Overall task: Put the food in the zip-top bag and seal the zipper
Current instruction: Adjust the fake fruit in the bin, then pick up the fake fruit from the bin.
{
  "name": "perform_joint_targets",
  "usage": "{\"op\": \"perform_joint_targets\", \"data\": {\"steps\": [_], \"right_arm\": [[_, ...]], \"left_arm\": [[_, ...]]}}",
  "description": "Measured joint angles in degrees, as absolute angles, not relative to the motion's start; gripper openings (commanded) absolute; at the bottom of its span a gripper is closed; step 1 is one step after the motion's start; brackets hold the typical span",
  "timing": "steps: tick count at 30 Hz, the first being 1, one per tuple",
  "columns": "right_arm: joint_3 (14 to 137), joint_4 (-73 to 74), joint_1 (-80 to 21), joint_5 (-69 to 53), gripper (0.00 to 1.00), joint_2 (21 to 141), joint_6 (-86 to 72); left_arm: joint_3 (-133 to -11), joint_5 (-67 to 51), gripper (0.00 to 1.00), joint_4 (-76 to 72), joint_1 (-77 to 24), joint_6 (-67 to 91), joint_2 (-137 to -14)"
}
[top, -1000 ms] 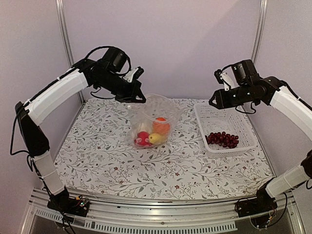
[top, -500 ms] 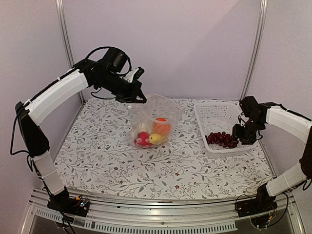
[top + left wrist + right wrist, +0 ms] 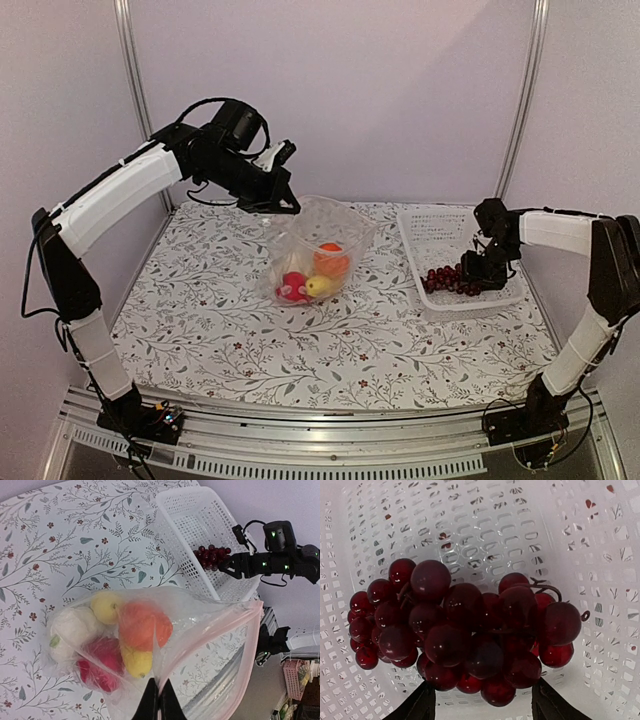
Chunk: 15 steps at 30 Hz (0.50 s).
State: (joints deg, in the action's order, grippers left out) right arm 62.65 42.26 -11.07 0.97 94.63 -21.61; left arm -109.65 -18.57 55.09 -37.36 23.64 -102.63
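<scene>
**Right gripper down at the grapes — last piece not yet taken**

We find the right gripper [image 3: 470, 275] low inside the white basket [image 3: 440, 225]. A second ago it hung high above that basket; half a second ago it was at the basket's right rim. Its wrist view shows the jaws spread wide, one finger to either side of the grape bunch [image 3: 460, 630] and just below it. We see no squeeze on the fruit. The bunch lies on the basket floor, toward the near wall.

The left gripper [image 3: 285, 203] has not moved over the same interval. Its fingers are pinched tight on the rim of the zip-top bag [image 3: 320, 235] and hold the mouth lifted and gaping above the table [image 3: 200, 320]. The zipper [image 3: 255, 609] shows as a pinkish strip along that mouth, unsealed.

Inside the bag we count the orange ball [image 3: 330, 258], the red piece [image 3: 292, 285], two yellow pieces [image 3: 318, 285] and the cream-white lump [image 3: 72, 627].

Our judgement: the descent marks the start of the final pick. Once the grapes are bagged only the sealing remains — a loose, rounded cluster may slip from a shallow grip.
</scene>
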Motion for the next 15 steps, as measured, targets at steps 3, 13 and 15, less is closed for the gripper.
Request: {"op": "perform_joint_targets", "data": {"steps": [3, 13, 15], "right_arm": [[65.6, 39.3, -11.0, 1.0, 0.67, 96.2, -19.4], [77.9, 33.5, -11.1, -2.7, 0.64, 101.1, -12.9], [77.9, 34.5, -11.1, -2.3, 0.59, 100.6, -13.1]], "left_arm": [[-109.6, -18.7, 0.0, 55.1, -37.4, 23.7, -102.6], [-108.9, -18.9, 0.0, 54.7, -37.3, 23.7, -102.6], [-108.9, -18.8, 0.0, 54.7, -37.3, 23.7, -102.6]]}}
